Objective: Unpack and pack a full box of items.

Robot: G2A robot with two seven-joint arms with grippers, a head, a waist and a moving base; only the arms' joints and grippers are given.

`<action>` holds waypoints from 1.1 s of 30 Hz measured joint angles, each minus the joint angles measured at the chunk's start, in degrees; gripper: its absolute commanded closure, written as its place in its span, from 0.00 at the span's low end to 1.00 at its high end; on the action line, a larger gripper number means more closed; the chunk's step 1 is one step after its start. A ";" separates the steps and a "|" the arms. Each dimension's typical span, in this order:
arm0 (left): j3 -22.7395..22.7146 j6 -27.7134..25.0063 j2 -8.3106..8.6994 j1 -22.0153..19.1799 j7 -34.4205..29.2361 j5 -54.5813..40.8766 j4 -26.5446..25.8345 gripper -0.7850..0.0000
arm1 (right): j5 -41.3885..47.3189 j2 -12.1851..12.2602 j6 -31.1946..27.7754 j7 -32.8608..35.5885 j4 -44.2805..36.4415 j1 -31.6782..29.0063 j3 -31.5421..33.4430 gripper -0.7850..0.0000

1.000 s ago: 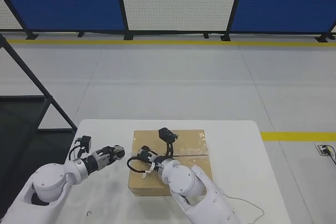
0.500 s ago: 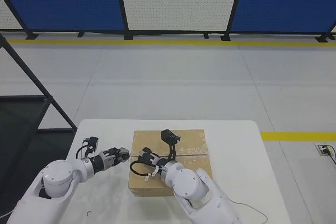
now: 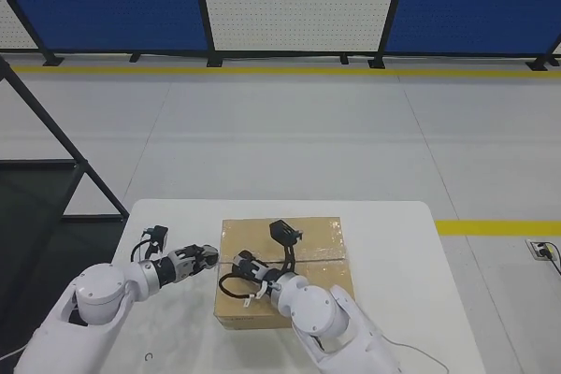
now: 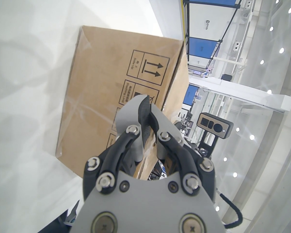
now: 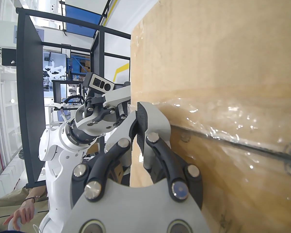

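Note:
A closed cardboard box [image 3: 309,245] sits in the middle of the white table [image 3: 402,271], its top seam sealed with clear tape [image 5: 232,132]. My left gripper [image 3: 210,252] is shut and empty, its tips close to the box's left side face [image 4: 106,86] with printed arrows. In its own view the left gripper [image 4: 146,109] has its pads pressed together. My right gripper [image 5: 139,116] is shut with nothing held. It lies over the box top beside the taped seam, near the left edge. From above, the right gripper [image 3: 234,268] is just right of the left one.
A black metal rack [image 3: 37,131] stands off the table's left side. A small black ring [image 3: 148,355] lies on the table near the front left. A thin cable [image 3: 416,351] trails across the front right. The table's back right corner is bare.
My left gripper has moved right, up to the box's left side. The right arm has shifted slightly to the right and toward the front.

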 measured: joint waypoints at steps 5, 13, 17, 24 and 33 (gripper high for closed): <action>-1.83 -0.15 0.17 1.65 1.92 -0.96 -2.65 1.00 | 1.39 -0.33 -2.66 -3.00 -2.01 -0.69 0.09 1.00; -12.24 -0.91 1.55 7.45 5.87 -4.85 -10.46 1.00 | 1.95 0.24 -6.71 -8.09 -8.24 -4.97 3.76 1.00; -16.04 -2.47 1.74 10.40 7.48 -7.92 -14.89 0.00 | 1.97 0.77 -8.44 -10.15 -11.82 -8.08 6.44 0.88; -16.70 -3.42 1.69 11.30 7.06 -9.65 -16.35 0.54 | 0.74 1.17 -10.51 -11.82 -14.04 -10.48 7.83 0.77; -16.71 -3.42 1.69 11.30 7.07 -9.65 -16.36 0.05 | 0.75 1.17 -10.49 -11.80 -14.03 -10.47 7.83 0.13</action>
